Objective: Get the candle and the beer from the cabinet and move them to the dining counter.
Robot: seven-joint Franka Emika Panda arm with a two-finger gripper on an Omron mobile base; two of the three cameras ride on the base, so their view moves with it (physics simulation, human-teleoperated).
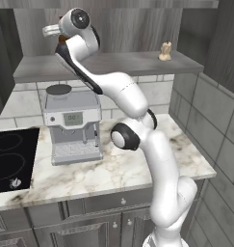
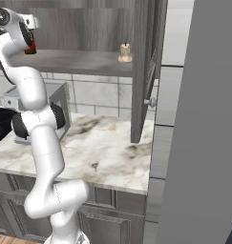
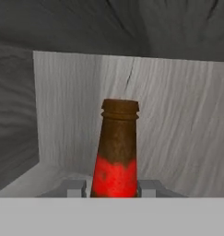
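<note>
Beer, the dark brown glass bottle with red label (image 3: 115,152), sits clamped between my gripper (image 3: 114,188) fingers (held upright for lifting) inside the grey-brown wooden cabinet (image 3: 178,115).

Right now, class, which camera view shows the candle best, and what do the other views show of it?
The left base view shows the candle best: it stands in the open on the cabinet shelf, with nothing in front of it. The right base view shows it too, about the same size, beside the open door.
</note>
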